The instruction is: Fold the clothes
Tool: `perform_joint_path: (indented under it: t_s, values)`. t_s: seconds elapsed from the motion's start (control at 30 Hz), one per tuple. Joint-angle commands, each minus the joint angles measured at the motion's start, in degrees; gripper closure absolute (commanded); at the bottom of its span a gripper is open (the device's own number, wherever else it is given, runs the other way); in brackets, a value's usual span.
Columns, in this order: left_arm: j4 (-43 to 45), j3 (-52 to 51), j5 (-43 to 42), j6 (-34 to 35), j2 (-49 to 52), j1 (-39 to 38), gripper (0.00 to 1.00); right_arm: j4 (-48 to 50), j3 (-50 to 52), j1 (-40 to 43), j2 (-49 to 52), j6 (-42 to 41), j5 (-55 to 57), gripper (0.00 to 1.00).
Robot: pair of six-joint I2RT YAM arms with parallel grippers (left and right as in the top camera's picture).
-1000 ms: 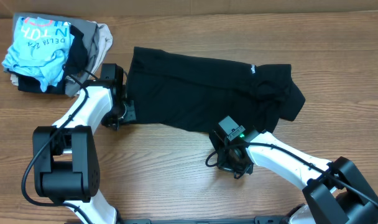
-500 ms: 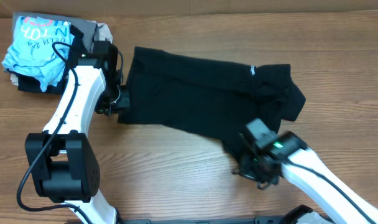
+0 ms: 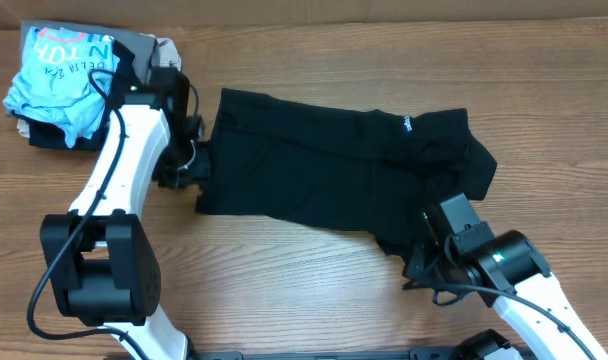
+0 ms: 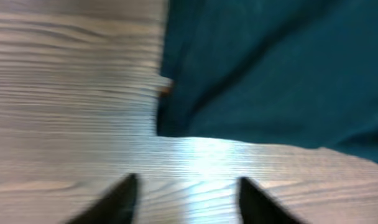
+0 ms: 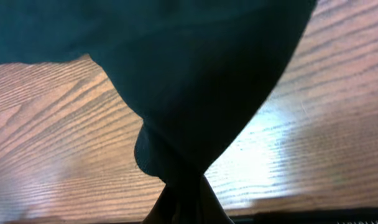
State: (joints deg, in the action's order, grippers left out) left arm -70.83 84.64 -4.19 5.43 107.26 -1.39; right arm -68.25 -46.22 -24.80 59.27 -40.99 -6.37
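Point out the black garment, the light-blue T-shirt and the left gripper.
black garment [image 3: 314, 160], overhead view, middle of the cloth
light-blue T-shirt [image 3: 59, 80], overhead view, printed front
left gripper [image 4: 188, 186], left wrist view, between its fingertips

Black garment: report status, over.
Left gripper open over bare table, beside garment edge. Right gripper shut on garment's near hem, fabric bunched. Nothing in the way; clothes pile sits apart, far corner.

The clothes [image 3: 314, 160] are soft, matt cloth; the tabletop [image 3: 284, 285] is smooth grained wood, slightly glossy; the left arm [image 3: 132, 150] is white plastic.
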Motion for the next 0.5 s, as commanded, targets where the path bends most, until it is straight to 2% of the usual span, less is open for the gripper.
perform_joint_path:
  t_s: [0.0,0.13,0.33,0.47]
  values:
    - [3.02,-6.95,-9.99,-1.14,0.2,0.24,0.34,1.2,-1.49,0.17,2.01,1.03,0.76,0.96]
    - [9.55,-13.57,-9.9,3.45,0.2,0.24,0.33,2.4,-1.49,0.17,3.8,2.29,0.76,0.96]
    - [17.35,-19.19,-2.95,13.84,0.2,0.31,0.5,3.15,-1.46,0.17,5.49,3.34,0.74,0.96]
    - [20.35,-19.74,1.42,16.48,0.22,0.31,0.49,3.54,-1.44,0.17,5.49,3.34,0.76,0.96]
